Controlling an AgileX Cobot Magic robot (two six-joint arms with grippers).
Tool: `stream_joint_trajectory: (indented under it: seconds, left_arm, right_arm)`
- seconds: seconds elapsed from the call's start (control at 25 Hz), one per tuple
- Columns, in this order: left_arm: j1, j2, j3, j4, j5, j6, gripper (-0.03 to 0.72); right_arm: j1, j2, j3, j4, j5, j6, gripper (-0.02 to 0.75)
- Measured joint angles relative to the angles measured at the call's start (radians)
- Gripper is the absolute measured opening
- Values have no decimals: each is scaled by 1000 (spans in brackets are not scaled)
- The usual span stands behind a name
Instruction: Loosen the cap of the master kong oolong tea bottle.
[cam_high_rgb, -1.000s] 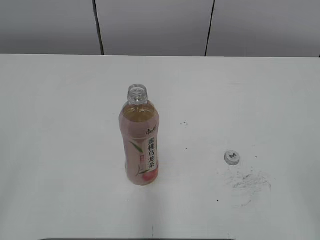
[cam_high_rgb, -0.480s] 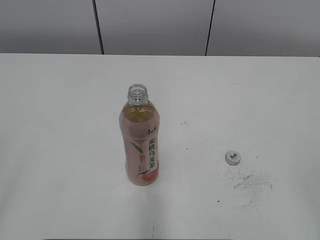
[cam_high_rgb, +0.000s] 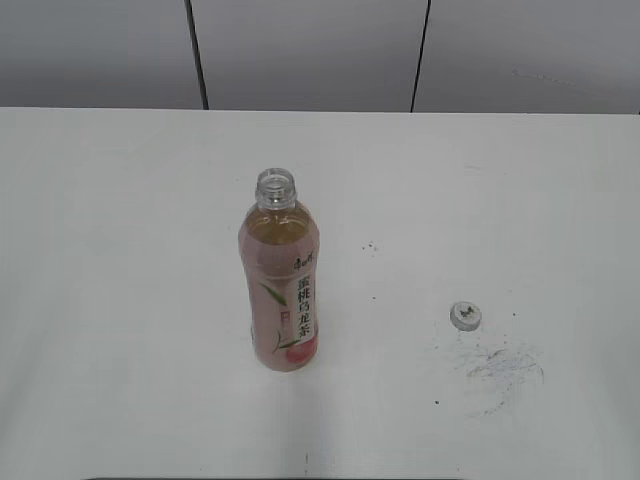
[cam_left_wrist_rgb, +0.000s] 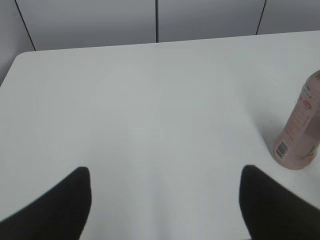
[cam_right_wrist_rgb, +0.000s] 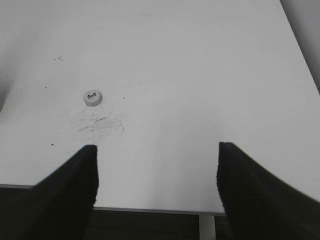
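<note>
On the white table (cam_high_rgb: 120, 300), the master kong oolong tea bottle (cam_high_rgb: 280, 285) is seen standing upright, its open neck pointing up. Vertical black Chinese characters and a peach picture are printed on its pink-and-white label. The cap (cam_high_rgb: 464, 315) is found lying flat, well apart to the bottle's right, beside grey scuff marks (cam_high_rgb: 500, 365). The left gripper (cam_left_wrist_rgb: 165, 200) and right gripper (cam_right_wrist_rgb: 156, 185) are held spread, nothing between their fingers.

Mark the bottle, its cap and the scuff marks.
bottle (cam_high_rgb: 281, 300): exterior view, on the label.
cap (cam_high_rgb: 464, 315): exterior view, on its top.
scuff marks (cam_right_wrist_rgb: 101, 123): right wrist view, mid-smudge.
</note>
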Motion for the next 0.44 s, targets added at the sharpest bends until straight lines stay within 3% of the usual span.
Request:
stream_joint_trajectory:
  seconds: [0.44]
  left_arm:
    - [0,0,0,0,0,0,542]
  right_arm:
    - [0,0,0,0,0,0,557]
